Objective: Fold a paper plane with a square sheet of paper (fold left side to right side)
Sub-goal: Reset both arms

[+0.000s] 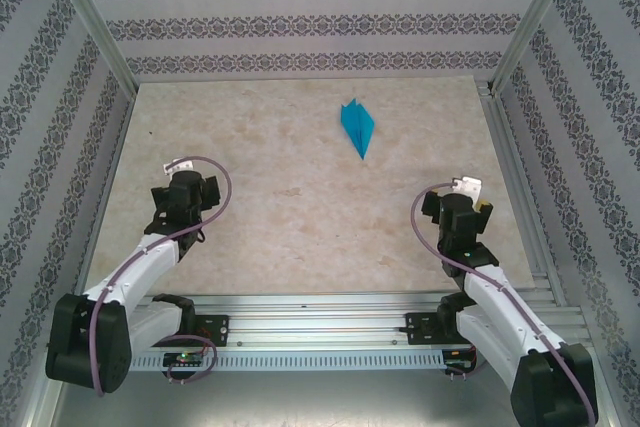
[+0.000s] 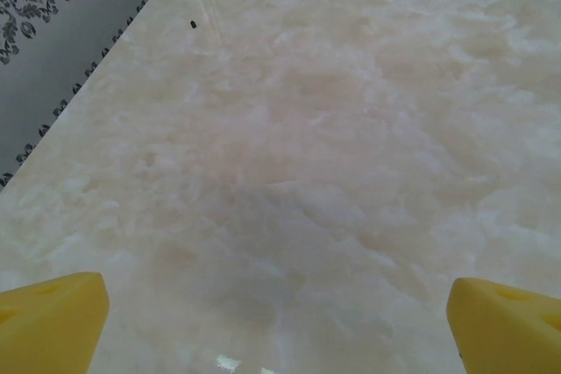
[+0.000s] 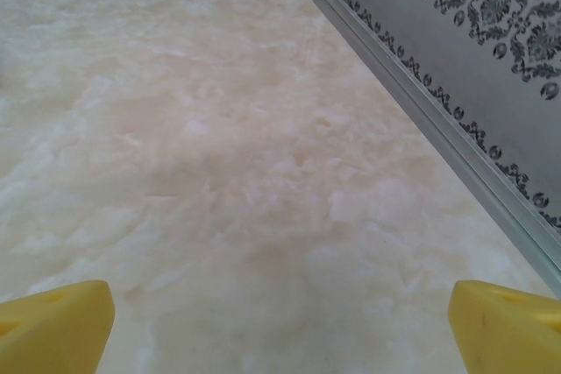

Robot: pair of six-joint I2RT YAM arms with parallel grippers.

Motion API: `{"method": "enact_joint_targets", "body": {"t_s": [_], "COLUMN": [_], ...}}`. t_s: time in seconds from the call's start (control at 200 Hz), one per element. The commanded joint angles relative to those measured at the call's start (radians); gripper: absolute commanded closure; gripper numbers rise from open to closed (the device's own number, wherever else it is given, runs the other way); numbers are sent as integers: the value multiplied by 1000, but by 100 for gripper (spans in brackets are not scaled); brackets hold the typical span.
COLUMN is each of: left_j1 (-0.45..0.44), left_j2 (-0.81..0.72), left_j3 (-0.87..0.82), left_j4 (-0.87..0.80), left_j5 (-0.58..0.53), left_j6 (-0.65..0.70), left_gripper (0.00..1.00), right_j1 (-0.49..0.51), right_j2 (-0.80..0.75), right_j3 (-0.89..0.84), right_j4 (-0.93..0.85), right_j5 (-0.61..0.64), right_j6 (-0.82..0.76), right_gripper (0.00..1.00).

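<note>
Paper plane [image 1: 357,125] lies on the table [image 1: 290,237], in the far half, right of centre, its tip toward my bases. My left gripper [image 2: 279,326] hangs over the near-left part of the table, my right gripper [image 3: 280,328] over the near-right. The plane sits ahead of both, well apart, between their lines. The left wall [image 2: 53,6] borders the table's left edge. A rail [image 3: 421,120] runs along the right edge, with the right wall [image 3: 473,32] just behind it.

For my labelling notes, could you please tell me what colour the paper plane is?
The paper plane is bright cyan-blue, clearest in the top external view.
</note>
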Motion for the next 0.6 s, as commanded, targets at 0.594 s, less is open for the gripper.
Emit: {"method": "enact_joint_targets", "body": {"t_s": [0.594], "left_j1": [137], "left_j2": [98], "left_j3": [-108], "left_j4": [569], "left_j5": [294], "left_j6": [127], "left_gripper": [0], "right_j1": [-117], "right_j2": [658], "right_j3": [133], "right_j4": [831], "right_j5": [-343], "right_j6": [-222], "right_gripper": [2]}}
